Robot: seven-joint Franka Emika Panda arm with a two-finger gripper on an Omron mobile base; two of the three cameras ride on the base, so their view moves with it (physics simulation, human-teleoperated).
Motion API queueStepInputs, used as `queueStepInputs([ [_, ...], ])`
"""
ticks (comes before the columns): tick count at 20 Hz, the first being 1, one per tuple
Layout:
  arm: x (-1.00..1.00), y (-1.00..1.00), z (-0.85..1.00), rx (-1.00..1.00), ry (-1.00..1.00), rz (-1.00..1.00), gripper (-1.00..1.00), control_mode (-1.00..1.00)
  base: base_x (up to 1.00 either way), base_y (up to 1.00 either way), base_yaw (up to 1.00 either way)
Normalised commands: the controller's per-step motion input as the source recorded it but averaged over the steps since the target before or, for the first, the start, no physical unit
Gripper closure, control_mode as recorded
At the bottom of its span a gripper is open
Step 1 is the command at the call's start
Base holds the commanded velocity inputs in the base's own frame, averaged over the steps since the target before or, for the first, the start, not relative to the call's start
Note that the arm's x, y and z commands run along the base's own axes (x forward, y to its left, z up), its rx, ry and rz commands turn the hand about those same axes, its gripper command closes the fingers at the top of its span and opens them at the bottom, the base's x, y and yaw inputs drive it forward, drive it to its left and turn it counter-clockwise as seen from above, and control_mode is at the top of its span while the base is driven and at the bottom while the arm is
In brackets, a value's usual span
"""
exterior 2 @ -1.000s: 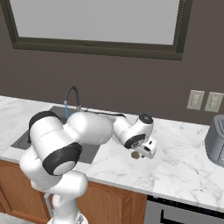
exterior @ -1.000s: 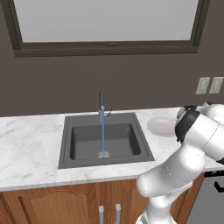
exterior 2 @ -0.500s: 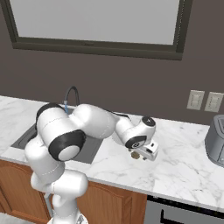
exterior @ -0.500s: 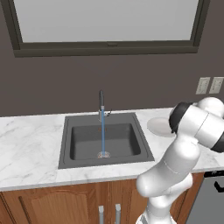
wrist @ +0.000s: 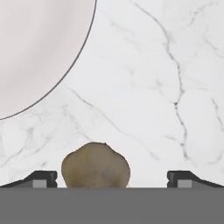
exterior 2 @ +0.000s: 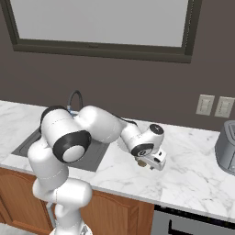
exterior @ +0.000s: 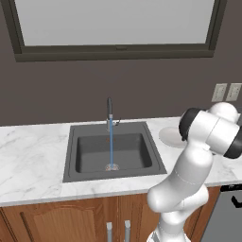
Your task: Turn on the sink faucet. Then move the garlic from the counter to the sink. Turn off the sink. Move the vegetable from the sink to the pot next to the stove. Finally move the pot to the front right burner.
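The garlic [wrist: 95, 168], a tan bulb, lies on the white marble counter [wrist: 148, 87] between my gripper's [wrist: 111, 178] two dark fingertips, closer to the left one. The jaws stand wide open and touch nothing. In the right base view the gripper [exterior 2: 149, 164] hangs low over the garlic [exterior 2: 141, 163], right of the sink [exterior 2: 27, 142]. The sink faucet [exterior: 109, 111] pours a thin stream of water into the dark sink [exterior: 153, 151]. My own arm hides the gripper in the left base view.
A white plate [wrist: 35, 52] lies on the counter just beyond the garlic, also seen as the plate [exterior: 168, 136] right of the sink. A grey metal object [exterior 2: 227, 144], cut by the frame edge, stands far right. Wall outlets [exterior 2: 213, 105] sit behind.
The arm's elbow has swung and the hand has sunk a little closer to the garlic. The jaws have stayed open. Water keeps running.
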Motion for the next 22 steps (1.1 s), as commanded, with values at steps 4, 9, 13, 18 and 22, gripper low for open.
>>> queueStepInputs([
  [4,0.0,0.02,-0.12,0.0,0.01,0.0,-1.0,-1.0,0.0,0.0,0.0],
  [9,0.03,0.01,-0.14,0.0,0.0,0.0,-1.0,-1.0,0.0,0.0,0.0],
  [13,0.09,0.0,-0.16,0.0,0.0,0.0,-1.0,-1.0,0.0,0.0,0.0],
  [18,0.05,0.06,-0.08,0.0,0.0,0.0,-1.0,-1.0,0.0,0.0,0.0],
  [22,0.0,0.22,-0.05,0.0,0.0,0.0,-1.0,-1.0,0.0,0.0,0.0],
])
